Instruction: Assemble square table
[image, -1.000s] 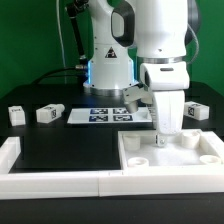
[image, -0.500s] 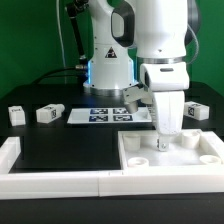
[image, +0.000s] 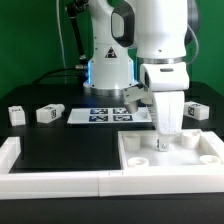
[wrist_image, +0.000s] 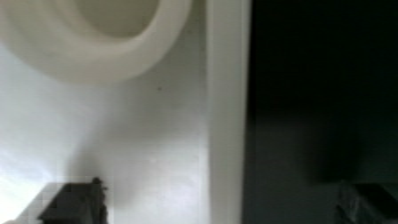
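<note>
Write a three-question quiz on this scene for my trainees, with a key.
1. True or false: the gripper hangs over the top.
2. How many legs lie outside the top in the exterior view?
3. The gripper is: A) shut on a leg; B) open; C) out of view.
Key: 1 true; 2 three; 3 B.

No words or numbers can be read; only black-and-white tag patterns mark the marker board (image: 100, 115) and some legs (image: 50, 113).
</note>
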